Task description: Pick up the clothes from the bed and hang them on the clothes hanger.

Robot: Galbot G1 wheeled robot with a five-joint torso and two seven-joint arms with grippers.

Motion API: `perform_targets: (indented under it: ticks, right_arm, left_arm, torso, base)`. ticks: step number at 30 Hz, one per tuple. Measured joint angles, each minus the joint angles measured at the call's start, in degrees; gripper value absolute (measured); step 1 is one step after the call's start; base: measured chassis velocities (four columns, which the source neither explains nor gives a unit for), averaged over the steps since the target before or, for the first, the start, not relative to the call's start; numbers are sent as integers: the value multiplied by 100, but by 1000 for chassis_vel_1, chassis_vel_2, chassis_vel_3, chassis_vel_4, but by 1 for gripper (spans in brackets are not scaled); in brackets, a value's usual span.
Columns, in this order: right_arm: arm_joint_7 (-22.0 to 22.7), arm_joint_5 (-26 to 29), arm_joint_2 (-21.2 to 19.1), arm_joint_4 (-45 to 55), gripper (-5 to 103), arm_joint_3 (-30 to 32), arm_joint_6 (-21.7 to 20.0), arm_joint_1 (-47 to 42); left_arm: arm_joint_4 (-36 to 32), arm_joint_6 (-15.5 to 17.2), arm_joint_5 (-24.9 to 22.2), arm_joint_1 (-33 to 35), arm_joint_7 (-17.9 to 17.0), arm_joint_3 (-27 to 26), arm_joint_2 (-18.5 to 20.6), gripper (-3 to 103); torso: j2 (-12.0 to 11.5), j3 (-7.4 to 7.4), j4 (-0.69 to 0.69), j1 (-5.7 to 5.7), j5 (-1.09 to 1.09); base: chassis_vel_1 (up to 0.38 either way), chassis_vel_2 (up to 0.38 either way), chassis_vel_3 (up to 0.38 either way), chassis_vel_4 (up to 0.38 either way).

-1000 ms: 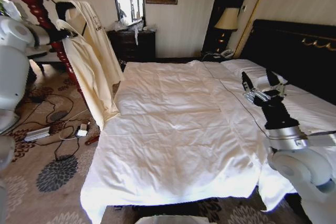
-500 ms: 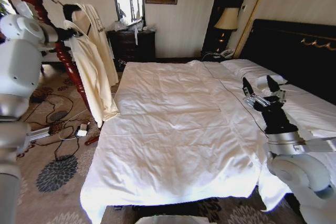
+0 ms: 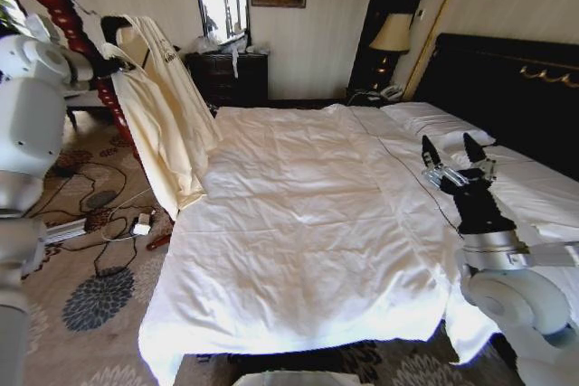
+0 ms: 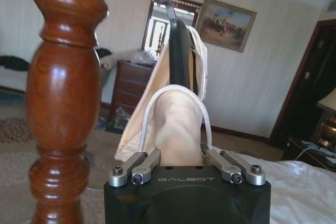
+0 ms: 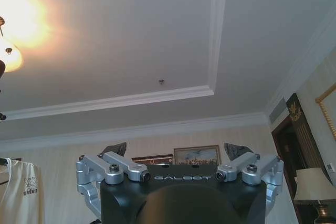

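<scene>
We are finding the clothes (image 3: 167,106) hanging on the clothes hanger (image 4: 181,53) beside the red-brown coat stand (image 3: 68,20), off the left side of the bed (image 3: 308,223). The left gripper (image 4: 186,169) is sitting right at the garment's shoulder, cream fabric bunched between its fingers (image 4: 223,163), which are holding the cloth. The right gripper (image 3: 459,158) is hovering above the bed's right side, near the pillows, fingers spread wide and pointing up. Compared with half a second ago, the garment is hanging slightly farther toward the bed; the right gripper is barely changing position.
</scene>
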Motion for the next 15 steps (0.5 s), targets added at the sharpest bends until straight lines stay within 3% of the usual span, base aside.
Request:
perform_targets:
  ticks: [3,5,8,11,14,15]
  right_arm:
    - [-5,-24,38,51,100,44,13,-99]
    - [-8,-40,53,76,100,57,18,-144]
    - [-13,-72,87,131,100,66,19,-215]
    - [-14,-81,114,169,100,66,16,-247]
    - [-14,-96,185,239,100,50,-3,-332]
    - [-14,-96,185,239,100,50,-3,-332]
  left_arm:
    - [-350,-72,-16,182,-121,-66,210,30]
    - [-555,-73,-13,326,-195,-158,327,36]
    - [-1050,-87,-3,682,-335,-357,630,52]
    - [-1376,-136,-6,914,-367,-450,866,58]
    - [-1894,-200,-69,1286,-406,-621,1256,74]
    - [-1894,-200,-69,1286,-406,-621,1256,74]
  torso:
    - [1,-1,6,-1,0]
    - [1,-1,5,-2,0]
    - [1,-1,2,-1,-1]
    - [1,-1,2,-1,-1]
    - [1,-1,3,-2,-1]
    - [1,-1,3,-2,-1]
  base:
    - [0,0,0,0]
    - [0,0,0,0]
    - [0,0,0,0]
    - [0,0,0,0]
    - [0,0,0,0]
    - [0,0,0,0]
